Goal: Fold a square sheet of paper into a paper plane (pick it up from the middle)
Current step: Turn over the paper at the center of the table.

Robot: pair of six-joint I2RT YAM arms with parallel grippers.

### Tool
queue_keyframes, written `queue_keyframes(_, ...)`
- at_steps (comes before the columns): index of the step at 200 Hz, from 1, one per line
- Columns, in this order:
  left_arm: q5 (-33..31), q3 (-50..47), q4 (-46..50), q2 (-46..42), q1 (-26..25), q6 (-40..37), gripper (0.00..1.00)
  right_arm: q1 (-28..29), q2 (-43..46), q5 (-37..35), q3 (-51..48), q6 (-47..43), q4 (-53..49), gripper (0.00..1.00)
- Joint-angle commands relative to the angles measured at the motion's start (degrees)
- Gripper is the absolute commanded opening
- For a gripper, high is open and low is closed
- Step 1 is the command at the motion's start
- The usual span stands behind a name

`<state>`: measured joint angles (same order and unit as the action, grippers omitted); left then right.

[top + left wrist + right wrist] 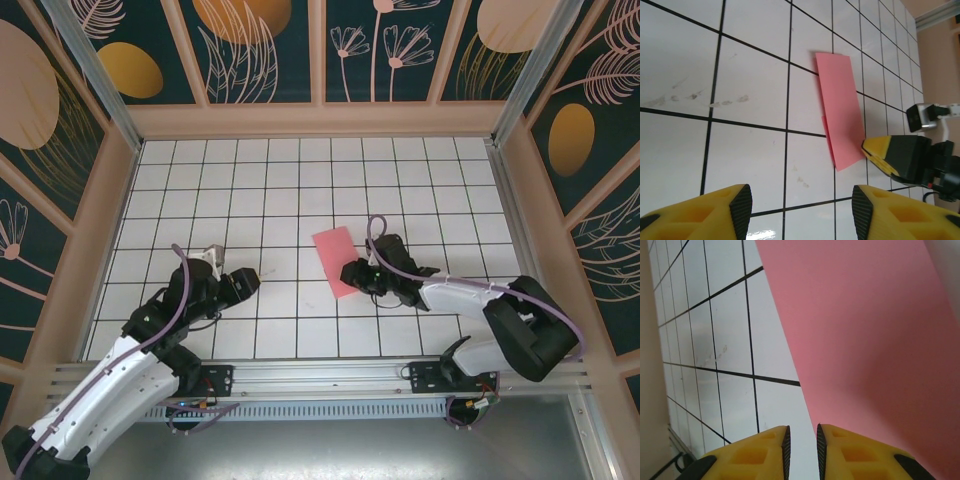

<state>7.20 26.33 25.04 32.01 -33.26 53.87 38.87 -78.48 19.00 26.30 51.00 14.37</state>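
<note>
The square sheet of paper (333,255), salmon pink, lies folded into a narrow rectangle on the white grid table just right of centre. My right gripper (350,274) sits low at its near right edge. In the right wrist view the jaws (802,432) stand a narrow gap apart with bare tile between them, and the paper (865,340) runs under the right finger. The left wrist view shows the paper (842,110) with the right gripper's yellow fingers (880,150) touching its near corner. My left gripper (252,281) (801,205) stands open over bare tile, nearly two tiles left of the paper.
Wooden walls with dark floral panels close in the table (250,200) on three sides. An aluminium rail (320,375) runs along the near edge, carrying both arm bases. Faint smudges (695,97) mark a tile ahead of the left gripper.
</note>
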Motion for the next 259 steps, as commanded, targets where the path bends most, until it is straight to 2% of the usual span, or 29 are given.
queue_keyframes(1, 3.49, -1.57, -6.68, 1.55, 0.3, 1.22, 0.58, 0.02, -1.41, 1.95, -2.8, 4.36, 7.87, 0.25)
queue_keyframes(30, 5.9, -1.81, -12.01, 7.03, 0.3, 1.21, 0.58, 1.79, -4.28, 0.14, -3.18, 7.1, 10.33, 0.25)
queue_keyframes(49, 7.14, -1.03, -16.2, 11.62, 0.27, 1.14, 0.58, 3.72, -6.77, -2.85, -1.15, 9.37, 7.09, 0.25)
queue_keyframes(86, 9.03, 4.76, -23.55, 25.25, 0.28, 0.51, 0.54, 9.46, -7.11, -11.28, -3.68, 22.98, 11.52, 0.26)
queue_keyframes(112, 9.73, 10.44, -27.1, 34.47, 0.3, -0.44, 0.5, 11.0, -10.23, -8.76, -1.73, 26.08, 15.13, 0.27)
queue_keyframes(131, 10.78, 14.78, -28.76, 41.9, 0.27, -1.1, 0.45, 11.06, -11.71, -6.84, 0.14, 26.49, 16.61, 0.26)
queue_keyframes(147, 12.81, 18.57, -30.02, 47.77, 0.35, -1.39, 0.4, 10.73, -8.67, -6.64, -0.09, 24.12, 17.83, 0.26)
queue_keyframes(157, 14.28, 20.87, -31.2, 51.17, 0.24, -1.47, 0.38, 10.52, -5.27, -7.56, 0.9, 20.06, 13.56, 0.28)
queue_keyframes(169, 14.95, 23.45, -31.86, 54.34, 0.29, -1.48, 0.36, 10.36, -1.07, -11.02, 3.84, 13.75, 3.02, 0.29)
queue_keyframes(180, 15.45, 25.63, -32.28, 57.46, 0.3, -1.44, 0.36, 9.02, 1.94, -14.29, 5.91, 9.67, -6.66, 0.3)
queue_keyframes(188, 16.07, 27.1, -32.71, 59.62, 0.23, -1.47, 0.36, 6.6, 3.82, -13.97, 5.44, 7.43, -9.39, 0.31)
queue_keyframes(220, 18.58, 32.45, -34.45, 68.21, 0.24, -0.51, 0.35, -6.45, 5.8, -1.26, 0.33, 1.88, -7.01, 0.35)
queue_keyframes(240, 18.97, 34.61, -33.96, 71.88, 0.12, -0.86, 0.33, -10.24, 4.37, 2.97, 0.8, -1.64, -7.82, 0.36)
queue_keyframes(259, 17.92, 35.35, -33.07, 74.12, 0.16, -1.25, 0.32, -11.32, 2.72, 4.63, 1.53, -3.01, -7.94, 0.37)
